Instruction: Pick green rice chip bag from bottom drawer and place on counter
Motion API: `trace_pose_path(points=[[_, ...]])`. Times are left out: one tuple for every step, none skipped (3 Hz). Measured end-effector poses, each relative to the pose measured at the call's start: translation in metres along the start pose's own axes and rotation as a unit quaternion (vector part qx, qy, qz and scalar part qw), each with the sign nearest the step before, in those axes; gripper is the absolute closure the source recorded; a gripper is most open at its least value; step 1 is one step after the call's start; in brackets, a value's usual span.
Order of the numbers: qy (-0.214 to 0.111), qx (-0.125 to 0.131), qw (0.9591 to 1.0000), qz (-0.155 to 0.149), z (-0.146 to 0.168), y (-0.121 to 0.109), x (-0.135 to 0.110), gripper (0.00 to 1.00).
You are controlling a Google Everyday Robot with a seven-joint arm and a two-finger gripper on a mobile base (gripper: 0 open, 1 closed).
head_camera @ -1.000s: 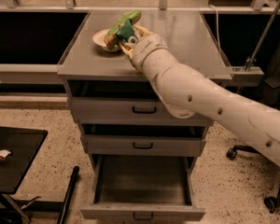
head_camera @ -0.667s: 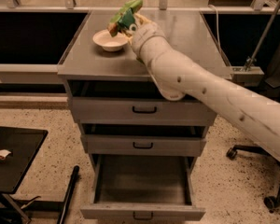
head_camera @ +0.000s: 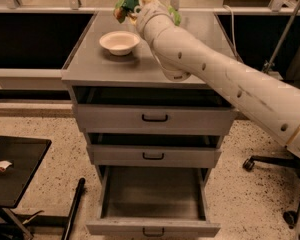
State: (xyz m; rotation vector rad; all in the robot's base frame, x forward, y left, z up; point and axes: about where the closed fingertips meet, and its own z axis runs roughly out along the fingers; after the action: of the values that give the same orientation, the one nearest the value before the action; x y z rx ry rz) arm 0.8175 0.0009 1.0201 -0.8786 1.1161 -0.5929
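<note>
The green rice chip bag [head_camera: 127,0] is held up in the air above the back of the counter [head_camera: 90,59], beyond a white bowl [head_camera: 119,42]. My gripper [head_camera: 134,5] is shut on the bag at the top of the view, at the end of the long white arm that reaches in from the right. The bottom drawer [head_camera: 152,199] stands pulled out and its inside looks bare. The two shallower drawers above it are pushed in.
The white bowl sits on the left middle of the counter. A small black side table [head_camera: 15,169] with a small white object stands at the lower left. An office chair base [head_camera: 275,164] is at the right on the speckled floor.
The gripper has lifted the bag up and toward the back of the counter, away from the bowl, which now shows whole.
</note>
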Motion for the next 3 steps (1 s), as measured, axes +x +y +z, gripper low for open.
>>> trace_pose_path(points=[[0.045, -0.043, 0.9963, -0.059, -0.022, 0.005, 0.029, 1.00], [0.099, -0.087, 0.9897, -0.057, -0.073, 0.014, 0.071, 1.00], [0.147, -0.150, 0.9776, 0.010, -0.120, 0.065, 0.114, 1.00]])
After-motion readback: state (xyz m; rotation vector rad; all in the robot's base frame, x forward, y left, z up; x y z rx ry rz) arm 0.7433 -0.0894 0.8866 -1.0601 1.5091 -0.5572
